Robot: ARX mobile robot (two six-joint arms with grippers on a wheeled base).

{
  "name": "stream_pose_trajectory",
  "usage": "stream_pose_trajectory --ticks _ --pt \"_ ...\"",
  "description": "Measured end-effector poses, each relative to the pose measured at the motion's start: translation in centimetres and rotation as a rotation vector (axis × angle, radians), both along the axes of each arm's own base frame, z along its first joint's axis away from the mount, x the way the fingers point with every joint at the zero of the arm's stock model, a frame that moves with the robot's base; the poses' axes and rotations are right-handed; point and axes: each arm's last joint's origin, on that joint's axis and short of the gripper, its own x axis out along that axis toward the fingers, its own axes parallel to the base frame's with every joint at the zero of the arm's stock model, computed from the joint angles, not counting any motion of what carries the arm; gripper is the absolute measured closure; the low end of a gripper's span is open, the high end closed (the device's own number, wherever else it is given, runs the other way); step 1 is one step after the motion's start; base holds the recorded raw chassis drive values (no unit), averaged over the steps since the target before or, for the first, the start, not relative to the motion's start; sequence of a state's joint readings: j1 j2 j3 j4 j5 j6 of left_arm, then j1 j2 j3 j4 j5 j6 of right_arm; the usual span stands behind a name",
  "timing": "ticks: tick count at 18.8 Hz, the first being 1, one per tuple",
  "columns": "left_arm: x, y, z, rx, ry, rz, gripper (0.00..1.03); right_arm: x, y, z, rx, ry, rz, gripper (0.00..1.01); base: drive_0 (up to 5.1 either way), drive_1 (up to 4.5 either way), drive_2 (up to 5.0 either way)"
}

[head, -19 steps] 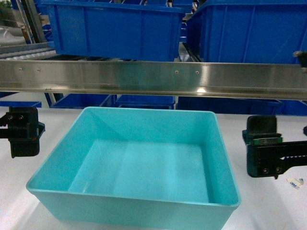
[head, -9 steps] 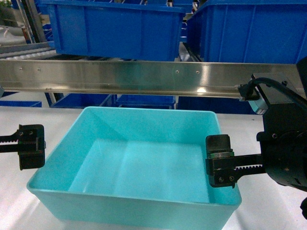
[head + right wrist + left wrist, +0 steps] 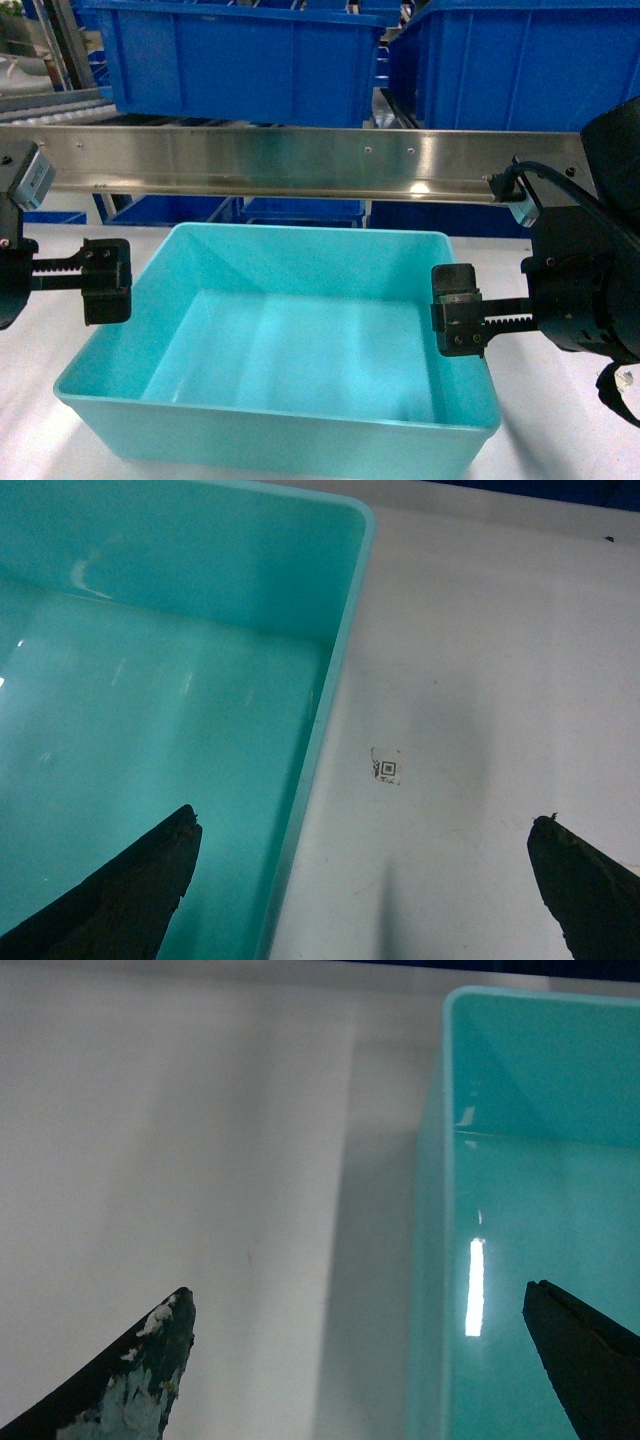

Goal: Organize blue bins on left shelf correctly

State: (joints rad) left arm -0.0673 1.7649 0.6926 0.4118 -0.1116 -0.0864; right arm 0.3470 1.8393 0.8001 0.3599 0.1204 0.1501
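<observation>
The light turquoise open-topped plastic tub (image 3: 280, 350) sits on the flat white bench (image 3: 560, 440), just in front of and below the long stainless-steel rail of the shelf straight ahead; darker royal-blue ribbed bins (image 3: 240, 60) stand on the level above, at 12 o'clock from the tub.

Both arms have closed in on the tub over the last second. The left claw (image 3: 360, 1360), which a second ago hung well clear of the tub at 9 o'clock, has moved in so that its spread fingers straddle the left wall: one tip over the bench, the other over the tub's inside. The right claw (image 3: 365, 880) moved in earlier, from 3 o'clock, and now also straddles its wall, one tip inside the tub, the other over the bench. Both claws are wide apart and grip nothing. The tub itself has not shifted.

My reading is that this sets up a two-sided pinch on the rim, the step before lifting the tub toward the shelf; neither wall is clamped yet.

As for writing, there is only a small square printed code sticker (image 3: 386, 768) lying on the bench just right of the tub, too small to read. No brand or label shows on the tub or the blue bins.
</observation>
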Motion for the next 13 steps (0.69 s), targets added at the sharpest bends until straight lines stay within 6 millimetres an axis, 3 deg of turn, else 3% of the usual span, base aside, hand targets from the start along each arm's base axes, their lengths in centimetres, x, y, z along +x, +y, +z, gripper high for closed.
stream_pose_trajectory --ticks 4,7,13 --pt "-0.1 -1.3 -0.2 -0.010 0.012 -0.024 0.05 0.2 -0.1 -0.3 -0.004 0.008 0.020 0.03 0.0 0.00 0.0" --pt "0.0 -1.2 -1.4 -0.002 0.044 -0.015 0.05 0.3 -0.1 -0.4 -0.006 0.011 0.024 0.03 0.0 0.00 0.0" --pt "0.0 -0.6 -2.8 -0.026 0.088 0.009 0.05 0.9 0.3 -2.4 -0.051 0.039 0.030 0.03 0.0 0.00 0.0"
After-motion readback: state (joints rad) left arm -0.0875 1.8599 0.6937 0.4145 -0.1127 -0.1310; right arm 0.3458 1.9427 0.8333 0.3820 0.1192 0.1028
